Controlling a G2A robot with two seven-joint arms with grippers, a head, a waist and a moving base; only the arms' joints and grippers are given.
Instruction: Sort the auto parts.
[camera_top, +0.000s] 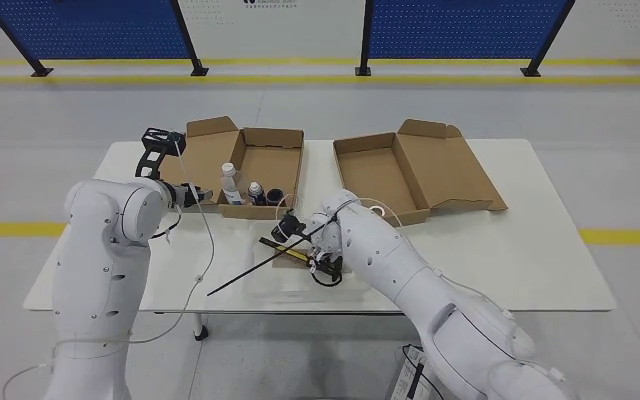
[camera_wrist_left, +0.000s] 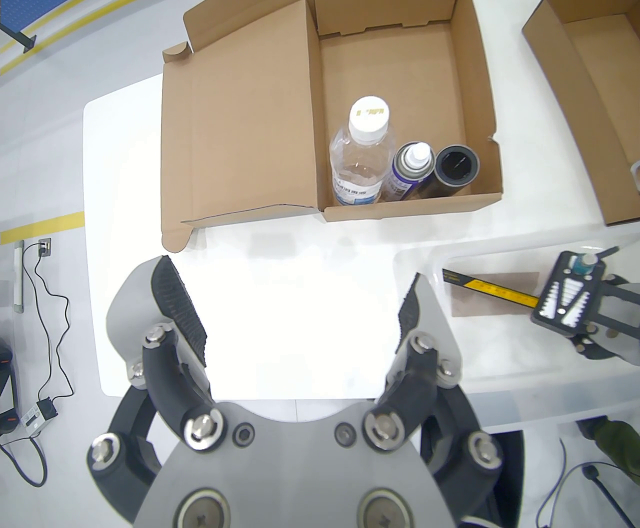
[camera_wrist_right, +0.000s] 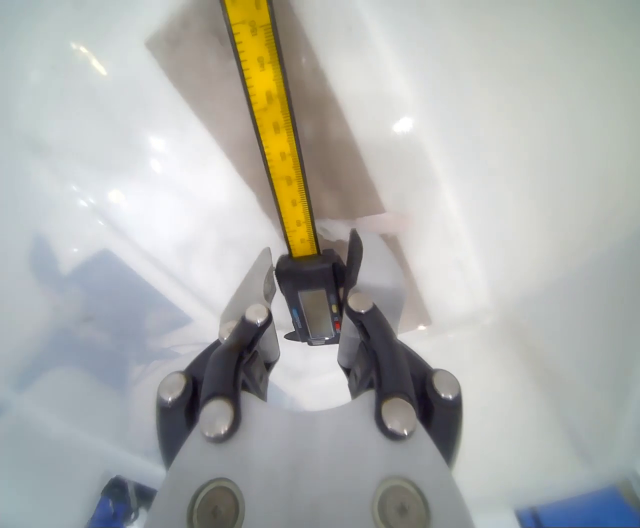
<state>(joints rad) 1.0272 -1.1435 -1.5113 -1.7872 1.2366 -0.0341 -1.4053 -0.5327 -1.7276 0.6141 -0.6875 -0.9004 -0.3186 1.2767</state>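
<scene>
- Right gripper (camera_wrist_right: 310, 257): the fingers are closed narrowly on the display head of the caliper (camera_wrist_right: 272, 125); the grip is seen inside the white tray (camera_wrist_right: 500, 210).
- Caliper: the yellow scale is extended away from the gripper over a grey patch on the tray floor; whether it is lifted or resting cannot be told.
- Left gripper (camera_wrist_left: 290, 295): the jaws are spread wide with nothing between them; it is held above bare table (camera_top: 560, 250), near the left box (camera_wrist_left: 475, 100) and beside the tray.
- Left box: a bottle (camera_wrist_left: 362, 150), a spray can (camera_wrist_left: 411, 170) and a black cylinder (camera_wrist_left: 455, 167) are stood upright side by side in a row along one wall.
- Right box (camera_top: 385, 180): it is set open on the table beside the left box; its lid is folded flat outward.
</scene>
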